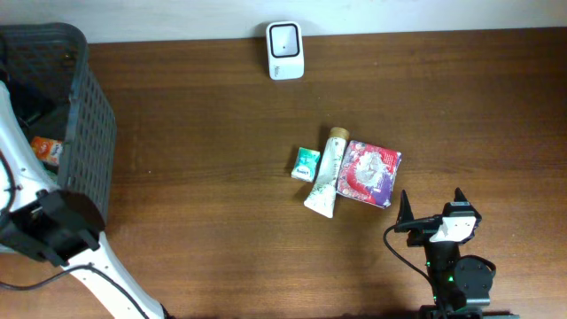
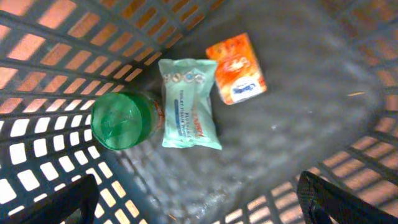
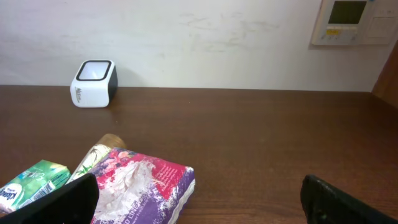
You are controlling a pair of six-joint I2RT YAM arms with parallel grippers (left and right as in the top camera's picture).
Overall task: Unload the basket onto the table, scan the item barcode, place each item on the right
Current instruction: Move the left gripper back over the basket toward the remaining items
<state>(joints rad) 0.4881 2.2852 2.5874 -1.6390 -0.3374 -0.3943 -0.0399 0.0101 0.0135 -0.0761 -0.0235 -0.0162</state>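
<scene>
The white barcode scanner (image 1: 284, 50) (image 3: 94, 83) stands at the table's far edge by the wall. Mid-table lie a small green box (image 1: 306, 165) (image 3: 28, 183), a pale tube (image 1: 326, 173) (image 3: 93, 158) and a red-purple packet (image 1: 369, 173) (image 3: 140, 186). My right gripper (image 1: 431, 202) (image 3: 202, 202) is open just in front of the packet, touching nothing. My left gripper (image 2: 199, 202) hangs open inside the dark basket (image 1: 84, 133), above a green-lidded jar (image 2: 121, 120), a mint packet (image 2: 188, 102) and an orange packet (image 2: 236, 68). A barcode shows on the small green box.
The basket fills the table's left end, and its slotted walls (image 2: 37, 81) surround the left gripper. My left arm (image 1: 49, 221) reaches up from the near left into it. A wall panel (image 3: 354, 22) hangs behind the table at the right.
</scene>
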